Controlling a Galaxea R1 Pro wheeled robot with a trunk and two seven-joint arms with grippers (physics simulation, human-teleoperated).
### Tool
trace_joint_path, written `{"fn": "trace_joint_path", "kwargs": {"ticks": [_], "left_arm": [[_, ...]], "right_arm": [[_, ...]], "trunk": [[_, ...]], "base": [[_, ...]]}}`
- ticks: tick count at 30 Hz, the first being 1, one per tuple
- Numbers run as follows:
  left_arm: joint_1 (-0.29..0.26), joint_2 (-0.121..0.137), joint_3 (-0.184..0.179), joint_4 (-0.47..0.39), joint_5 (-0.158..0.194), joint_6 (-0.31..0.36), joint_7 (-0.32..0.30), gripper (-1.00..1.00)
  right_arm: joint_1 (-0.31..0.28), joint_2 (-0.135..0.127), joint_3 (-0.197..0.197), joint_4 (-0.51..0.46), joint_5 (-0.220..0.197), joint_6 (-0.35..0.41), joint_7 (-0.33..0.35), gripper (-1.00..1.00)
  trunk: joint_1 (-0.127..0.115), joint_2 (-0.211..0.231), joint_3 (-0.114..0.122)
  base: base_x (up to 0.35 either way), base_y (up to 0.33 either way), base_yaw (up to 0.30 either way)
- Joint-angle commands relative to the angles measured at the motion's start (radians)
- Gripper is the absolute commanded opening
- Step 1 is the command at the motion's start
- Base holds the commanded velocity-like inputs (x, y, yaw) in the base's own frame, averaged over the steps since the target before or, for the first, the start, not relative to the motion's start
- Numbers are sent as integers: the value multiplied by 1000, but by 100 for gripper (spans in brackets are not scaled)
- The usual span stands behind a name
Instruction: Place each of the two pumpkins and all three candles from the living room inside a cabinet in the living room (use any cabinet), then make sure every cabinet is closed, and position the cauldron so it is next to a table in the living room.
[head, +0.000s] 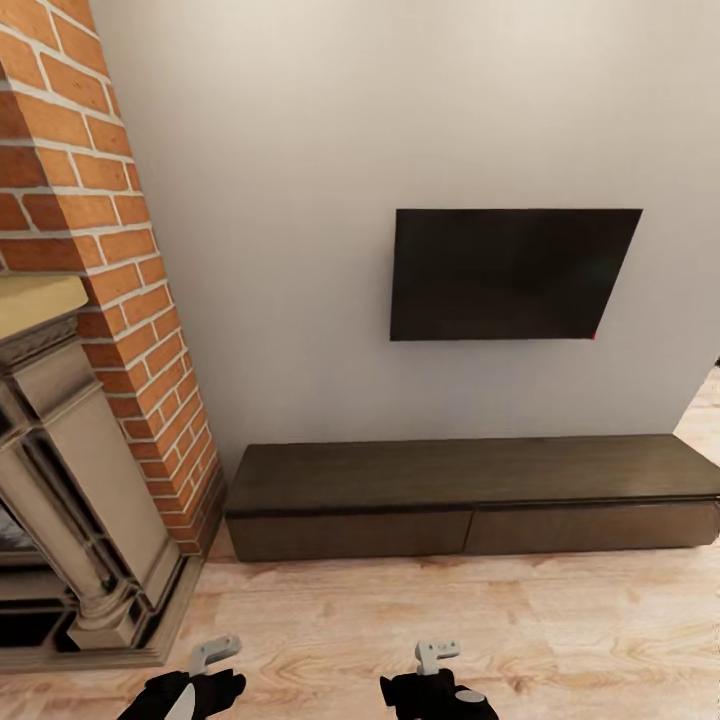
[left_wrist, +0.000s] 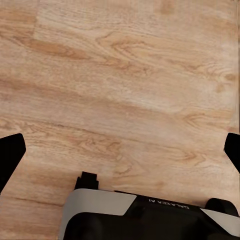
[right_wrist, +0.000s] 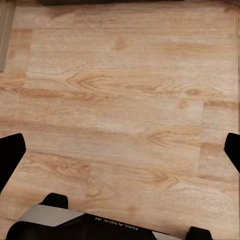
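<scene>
Head view puts the cabinet (head: 470, 500) ahead with its 2 drawers shut, my left gripper (left_wrist: 120, 150) and right gripper (right_wrist: 120, 150) spread empty; I risk bumping the fireplace (head: 80, 480) driving in.

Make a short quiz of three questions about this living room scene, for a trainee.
1. True or false: both drawer fronts of the cabinet are shut.
2. What hangs on the wall above the cabinet? A) a mirror B) a TV C) a shelf
3. What is between the fingers of the left gripper and the right gripper?

Key: 1. True. 2. B, the TV. 3. Nothing; both are open above the wood floor.
</scene>
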Motion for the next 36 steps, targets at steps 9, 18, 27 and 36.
{"fn": "trace_joint_path", "kwargs": {"ticks": [9,18,27,36], "left_arm": [[0,0,0,-3,9,6,3,100],[0,0,0,4,10,-12,3,100],[0,0,1,1,9,-14,3,100],[0,0,1,-3,9,-15,3,100]], "right_arm": [[-1,-2,3,-2,-9,4,-6,100],[-1,0,2,-2,-9,4,-6,100],[-1,6,4,-2,-8,4,-7,100],[-1,5,3,-2,-7,4,-8,100]], "trunk": [[1,-2,-2],[1,-2,-2],[1,-2,-2],[1,-2,-2]], "base": [[232,0,-248],[278,57,-180],[177,81,131],[118,-74,164]]}}
